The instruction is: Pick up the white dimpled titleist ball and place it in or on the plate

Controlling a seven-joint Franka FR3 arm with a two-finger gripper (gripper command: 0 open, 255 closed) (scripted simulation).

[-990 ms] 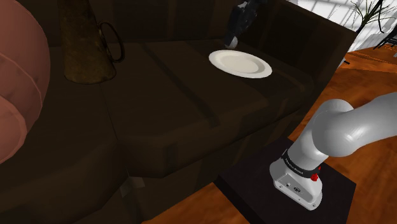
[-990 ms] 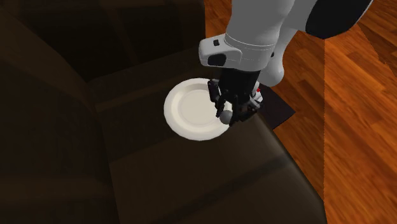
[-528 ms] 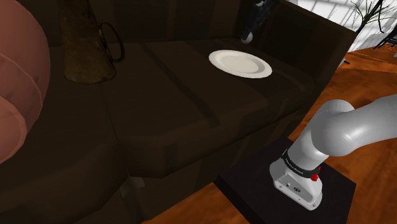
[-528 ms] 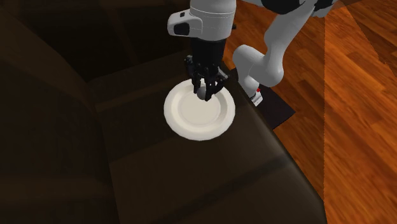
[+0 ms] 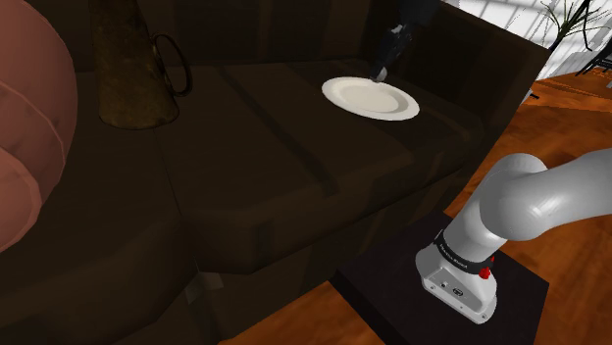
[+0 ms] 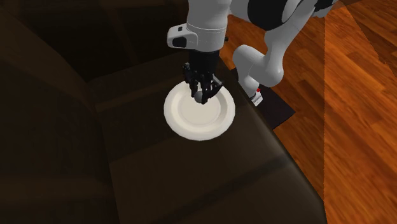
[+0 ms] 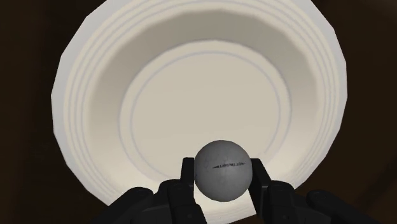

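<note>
End effector: your end effector (image 7: 222, 173) is clenched on the ball (image 7: 222, 169), one black finger pressed to each side of it.
Ball: pale and round, with a thin line of print across it. It hangs in the air above the plate (image 7: 95, 95) and does not look to be touching it.
Plate: white, with a raised stepped rim, lying flat on the dark sofa (image 5: 294, 167), towards the shoulder view's right.
Position: in the shoulder view you are over the plate's far part, closer to the rim than to the middle of the well.
Step in hand: the placement, as I judge it.
Do it well: bring the ball nearer, over the flat well, then come down low before you let go.
Risk: a ball dropped from height would likely bounce or roll over the rim onto the sofa.
After letting go: lift straight up, so that the fingers do not nudge the ball.
</note>
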